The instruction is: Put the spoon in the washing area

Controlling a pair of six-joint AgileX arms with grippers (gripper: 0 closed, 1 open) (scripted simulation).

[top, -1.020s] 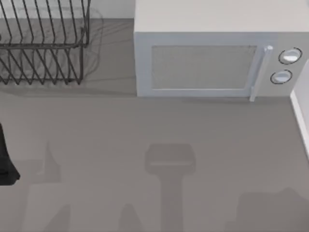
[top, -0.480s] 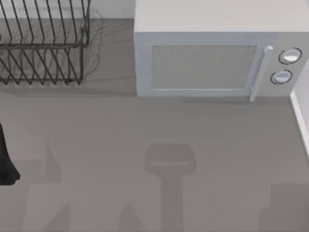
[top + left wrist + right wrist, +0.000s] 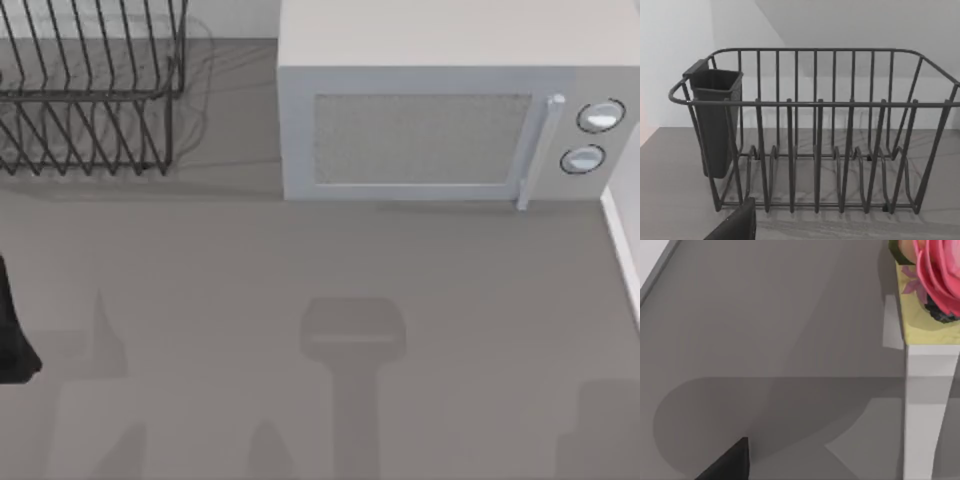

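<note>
The spoon is out of view, and I cannot pick out a washing area. My left arm (image 3: pixel 12 335) is a dark shape at the left edge of the top view, in front of the wire dish rack (image 3: pixel 90 95). A dark corner of my left gripper (image 3: pixel 735 226) faces the rack (image 3: pixel 815 140) in the left wrist view. In the right wrist view a dark tip of my right gripper (image 3: pixel 729 464) hangs over bare grey counter, with its shadow spread below it.
A white microwave (image 3: pixel 440 120) with its door shut stands at the back. The rack carries a dark cutlery cup (image 3: pixel 715 120) on one end. A white raised edge (image 3: pixel 622 250) runs along the right side. A pink flower (image 3: pixel 937 270) sits on a yellow-and-white block.
The shadow at the bottom right of the top view has slid right and shrunk toward the corner. The left arm has stayed put.
</note>
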